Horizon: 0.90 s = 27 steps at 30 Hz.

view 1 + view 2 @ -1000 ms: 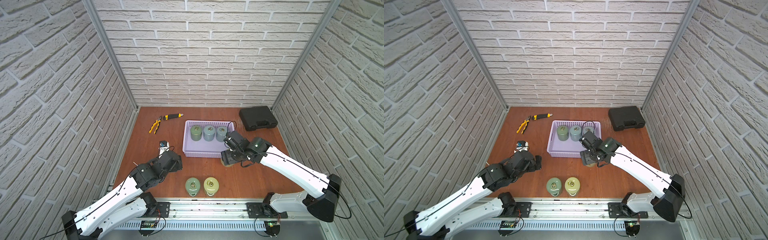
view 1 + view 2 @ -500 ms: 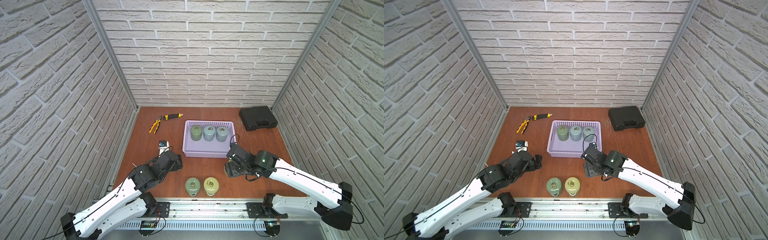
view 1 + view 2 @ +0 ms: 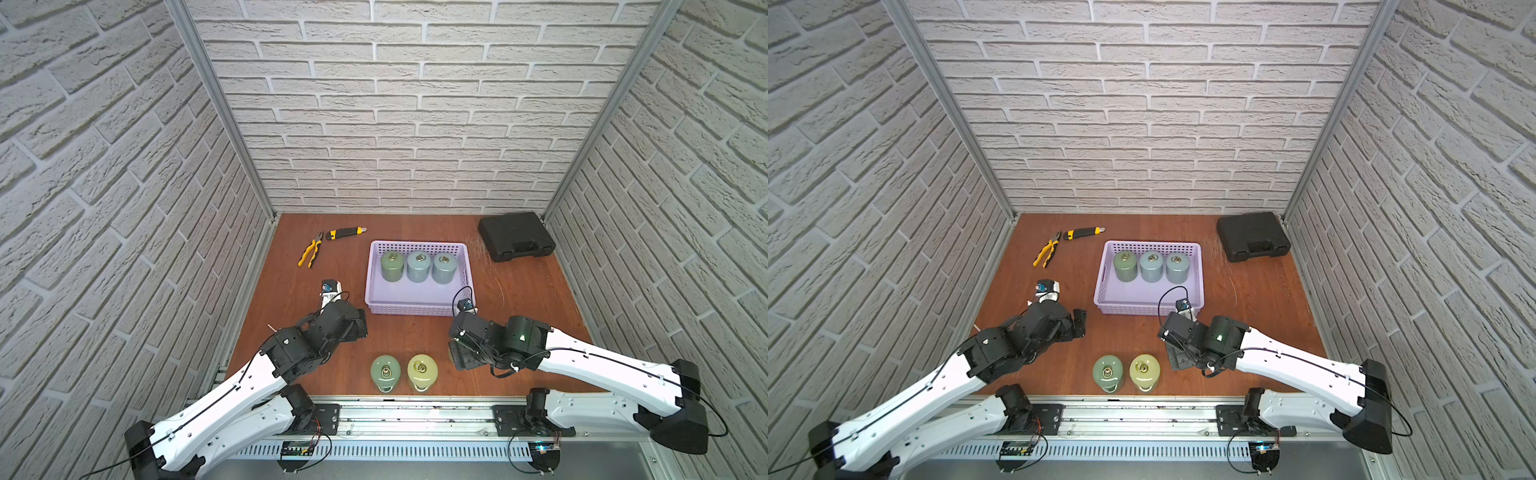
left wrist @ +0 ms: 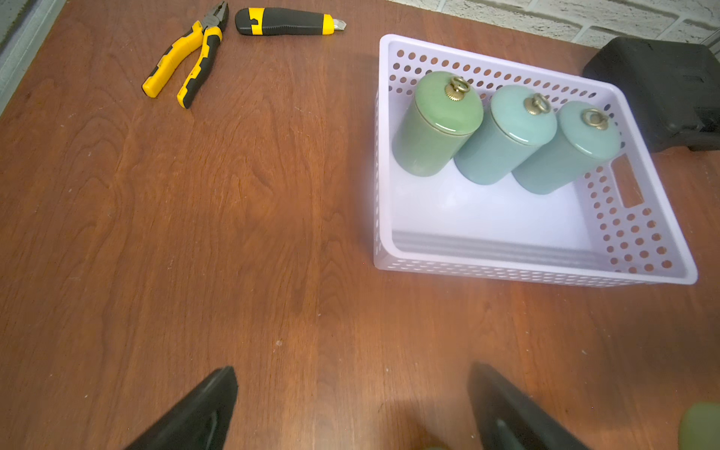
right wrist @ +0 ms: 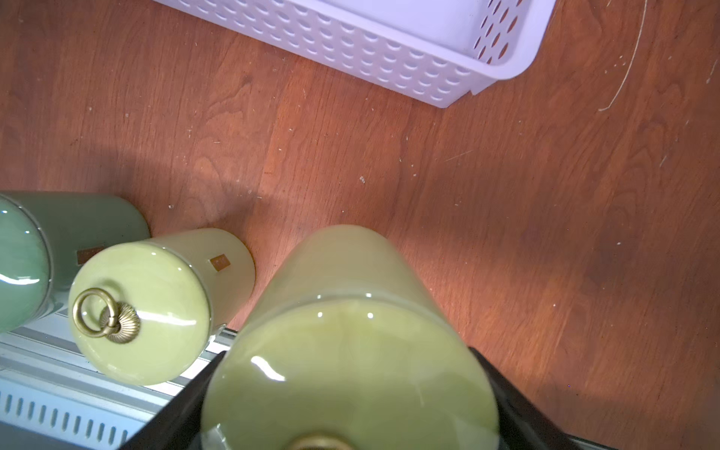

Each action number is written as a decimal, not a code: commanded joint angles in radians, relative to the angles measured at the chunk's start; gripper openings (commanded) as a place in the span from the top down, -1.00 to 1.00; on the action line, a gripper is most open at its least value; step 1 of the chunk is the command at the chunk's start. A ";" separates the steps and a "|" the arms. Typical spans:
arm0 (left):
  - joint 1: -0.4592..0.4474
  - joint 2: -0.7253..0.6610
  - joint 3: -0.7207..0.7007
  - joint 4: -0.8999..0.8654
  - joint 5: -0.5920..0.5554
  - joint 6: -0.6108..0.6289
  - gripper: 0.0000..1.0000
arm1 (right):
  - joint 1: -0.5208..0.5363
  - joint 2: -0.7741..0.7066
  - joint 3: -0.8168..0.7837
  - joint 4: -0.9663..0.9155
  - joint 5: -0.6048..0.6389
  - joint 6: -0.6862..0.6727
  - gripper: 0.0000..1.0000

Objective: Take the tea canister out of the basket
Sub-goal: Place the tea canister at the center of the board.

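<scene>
The tea canister point(image 5: 350, 350), a yellow-green glazed cylinder, is clamped upright between the black fingers point(image 5: 522, 405) of my right pincer point(image 3: 460, 359). It is outside the basket, over the red-brown wooden table point(image 3: 415, 336) near its front edge. The wrist view cuts off its brass knob, and I cannot tell whether its base touches the wood. In both top views my own wrist hides it almost wholly.

My left pincer point(image 4: 350, 409) hangs released over the wood to the left of the basket. Only its spread fingertips point(image 4: 218, 393) show in its wrist view.

The shallow lavender plastic basket point(image 3: 415, 309) with perforated sides lies just beyond my right pincer. The black hard case point(image 3: 515, 237) sits in the far right corner, apart from it.

Along the basket's far wall stand a dark green canister point(image 3: 392, 266), a middle blue-grey canister point(image 3: 418, 266) and an end blue-grey canister point(image 3: 444, 268).

Just beside the held one, a loose yellow-green canister point(image 5: 144, 311) and a loose green canister point(image 5: 23, 265) stand together, the green one cropped.

Yellow-handled pliers point(image 3: 311, 253) and a black-and-yellow utility knife point(image 3: 345, 233) lie far left.
</scene>
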 commanded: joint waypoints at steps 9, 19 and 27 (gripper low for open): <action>0.008 0.003 0.015 0.006 0.000 0.011 -0.96 | 0.115 0.017 -0.034 0.066 0.088 0.133 0.14; 0.015 0.000 0.019 -0.010 0.000 0.013 -0.97 | 0.172 0.050 -0.067 0.091 0.098 0.204 0.14; 0.021 0.002 0.019 -0.016 0.003 0.013 -0.97 | 0.185 0.050 -0.130 0.133 0.081 0.245 0.14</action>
